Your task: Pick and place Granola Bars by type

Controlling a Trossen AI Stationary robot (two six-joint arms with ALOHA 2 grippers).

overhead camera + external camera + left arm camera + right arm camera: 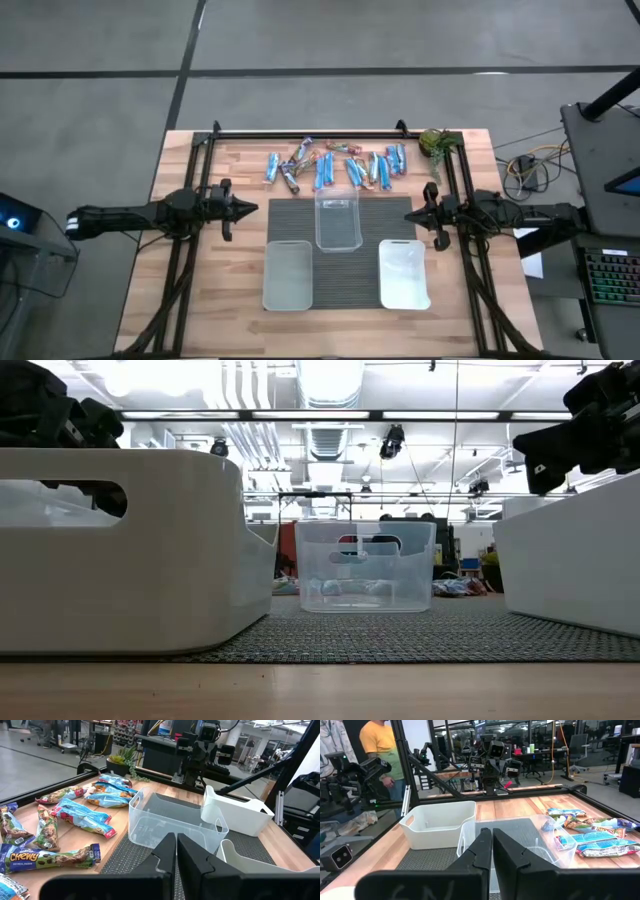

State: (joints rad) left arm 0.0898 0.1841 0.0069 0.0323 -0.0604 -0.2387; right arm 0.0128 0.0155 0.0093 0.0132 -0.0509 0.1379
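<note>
Blue Granola Bars (335, 166) beyond tubs, left tool (252, 208) closed, apart

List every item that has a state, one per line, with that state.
Left gripper: shut, empty, at the mat's left edge.
Right gripper: shut, empty, at the mat's right edge.
Granola bars: loose on the table, unsorted.
Clear tub: upright, empty.
Left white tub: upright, empty.
Right white tub: upright, empty.

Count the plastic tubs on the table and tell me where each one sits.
3. A clear tub sits mid-mat, nearest the granola bars. A white tub sits at the mat's front left corner, another white tub at its front right. None appears hidden.
</note>
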